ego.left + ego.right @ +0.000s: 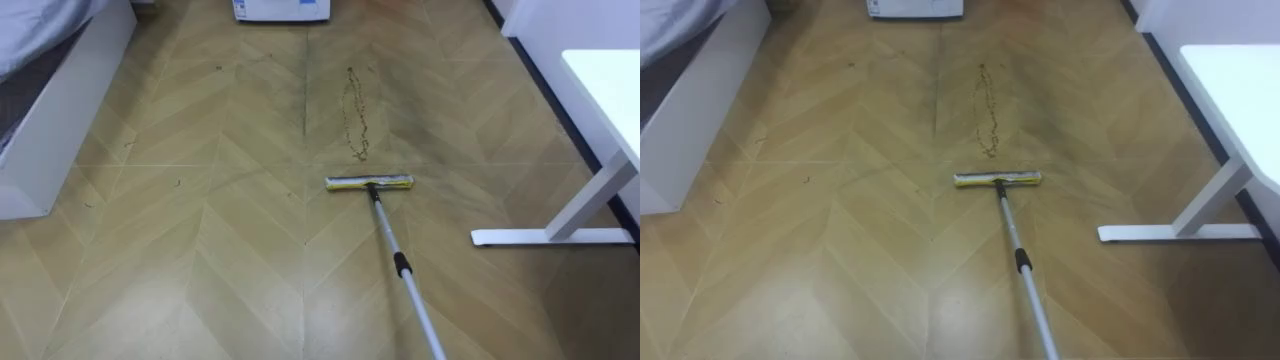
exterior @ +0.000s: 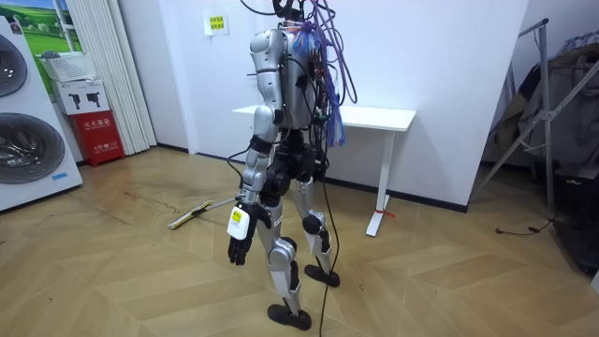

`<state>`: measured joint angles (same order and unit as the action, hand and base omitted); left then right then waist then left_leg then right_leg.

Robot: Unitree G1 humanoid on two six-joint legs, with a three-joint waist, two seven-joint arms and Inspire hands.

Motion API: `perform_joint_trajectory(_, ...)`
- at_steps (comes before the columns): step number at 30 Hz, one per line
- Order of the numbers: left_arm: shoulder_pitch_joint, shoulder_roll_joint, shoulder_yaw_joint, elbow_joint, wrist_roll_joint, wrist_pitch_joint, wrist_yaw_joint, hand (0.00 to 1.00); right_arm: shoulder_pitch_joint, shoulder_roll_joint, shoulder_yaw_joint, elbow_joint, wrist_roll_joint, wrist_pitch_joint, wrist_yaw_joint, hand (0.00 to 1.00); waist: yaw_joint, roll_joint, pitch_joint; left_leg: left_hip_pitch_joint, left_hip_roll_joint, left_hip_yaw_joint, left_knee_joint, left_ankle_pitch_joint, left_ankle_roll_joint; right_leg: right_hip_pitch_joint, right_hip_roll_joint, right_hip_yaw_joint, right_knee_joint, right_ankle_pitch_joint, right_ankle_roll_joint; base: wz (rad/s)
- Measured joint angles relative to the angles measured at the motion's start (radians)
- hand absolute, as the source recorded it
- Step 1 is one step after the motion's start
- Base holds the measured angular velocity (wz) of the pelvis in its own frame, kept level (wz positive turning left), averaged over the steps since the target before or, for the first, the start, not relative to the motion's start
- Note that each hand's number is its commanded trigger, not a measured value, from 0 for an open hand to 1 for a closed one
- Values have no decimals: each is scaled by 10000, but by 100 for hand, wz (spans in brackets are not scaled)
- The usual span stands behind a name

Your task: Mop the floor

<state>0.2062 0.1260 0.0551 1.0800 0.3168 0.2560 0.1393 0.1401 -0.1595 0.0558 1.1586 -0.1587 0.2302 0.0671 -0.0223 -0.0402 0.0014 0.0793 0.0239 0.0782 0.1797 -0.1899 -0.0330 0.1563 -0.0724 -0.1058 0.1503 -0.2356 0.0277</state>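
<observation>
the mop [image 1: 386, 225] is lying head-down on the floor [image 1: 200, 250], just short of a dirt trail [image 1: 354, 120], its pole [image 1: 418, 305] slanting back toward the robot. the left hand [image 2: 241, 245] is hanging loose, fingers relaxed, holding nothing. the pole is looking light, stiff and slick, so gripping high on it is likely suiting best.

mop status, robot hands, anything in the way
Left robot hand open, hanging at its side. Mop head down, just short of dirt trail. Table leg off to the right.

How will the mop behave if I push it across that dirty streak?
The mop pole looks like thin rigid metal, so probably light and stiff. Its flat head lies level on the floor, so it should slide, not roll.
</observation>
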Motion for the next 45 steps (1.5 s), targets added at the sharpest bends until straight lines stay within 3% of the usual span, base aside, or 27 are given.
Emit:
perform_joint_trajectory(13,39,0,2,0,-20,18,12,0,-29,0,-75,-5,-71,6,19,100,-4,34,-14,-23,1,6,9,0,0,-63,-3,-2,0,-3,-4,0)
perform_joint_trajectory(16,44,1,3,-4,-15,54,-26,0,-14,2,-92,-11,-68,9,10,100,-4,20,-54,-96,2,11,19,0,0,-135,-9,-9,25,-3,-3,0)
perform_joint_trajectory(25,132,1,8,-4,50,59,-235,0,8,6,-81,44,44,24,-23,100,42,36,-44,-172,1,20,78,0,0,-168,-15,-15,21,-1,-7,0)
perform_joint_trajectory(32,152,-1,5,7,64,54,-396,0,75,6,5,64,365,86,-131,100,50,57,-57,-573,4,31,279,0,1,-407,-23,-201,94,-2,-8,8)
perform_joint_trajectory(38,-137,-7,5,311,4,-125,-397,0,-294,-13,14,399,972,93,-365,100,56,112,-51,-1828,-3,33,1077,-69,115,-1635,-163,-381,1082,-202,1,12)
perform_joint_trajectory(40,-374,-6,4,427,4,-204,-401,0,-484,-42,13,484,1233,87,-462,100,83,203,18,-2563,1,27,1727,-259,201,-2346,-233,-357,1649,-428,22,6)
perform_joint_trajectory(45,-841,-13,-35,696,-99,-364,-396,0,-775,-52,108,919,1777,20,-821,100,247,365,62,-4087,-39,-15,2946,-638,397,-3876,-438,-352,2931,-768,143,3)
